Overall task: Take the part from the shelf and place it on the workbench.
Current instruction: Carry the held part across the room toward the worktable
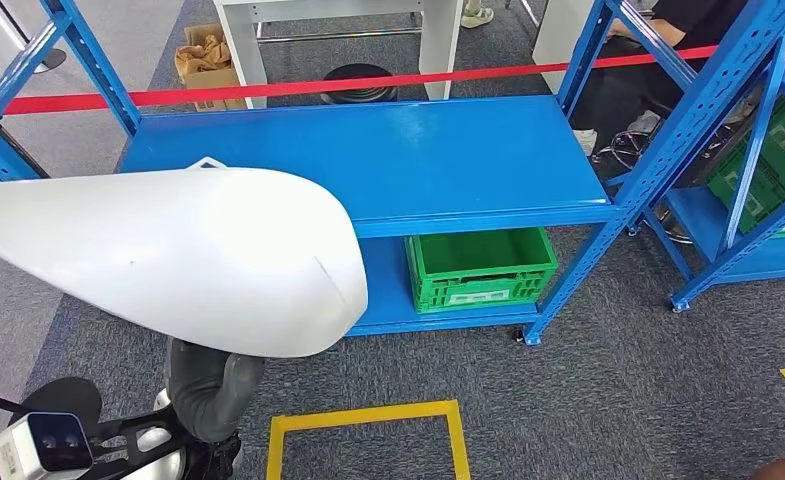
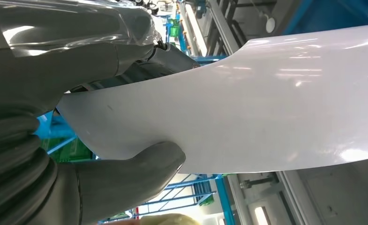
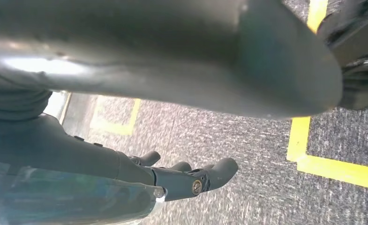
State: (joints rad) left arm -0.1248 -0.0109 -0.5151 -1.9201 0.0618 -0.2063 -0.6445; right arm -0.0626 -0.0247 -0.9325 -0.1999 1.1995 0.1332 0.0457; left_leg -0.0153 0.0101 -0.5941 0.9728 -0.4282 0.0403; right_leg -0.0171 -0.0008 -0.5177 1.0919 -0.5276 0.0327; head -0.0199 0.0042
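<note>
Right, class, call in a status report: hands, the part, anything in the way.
Left hand gripping white part. Right hand holds nothing, fingers apart, above carpet. Part off the blue shelf. Nothing blocking seen.

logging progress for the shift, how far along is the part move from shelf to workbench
Done: the white part is off the blue shelf, whose top level is bare. In hand: the left hand holds the part at its edge, thumb pressed on its face. The right hand hangs over the carpet, holding nothing. Left: carrying it to the workbench and setting it down.
</note>
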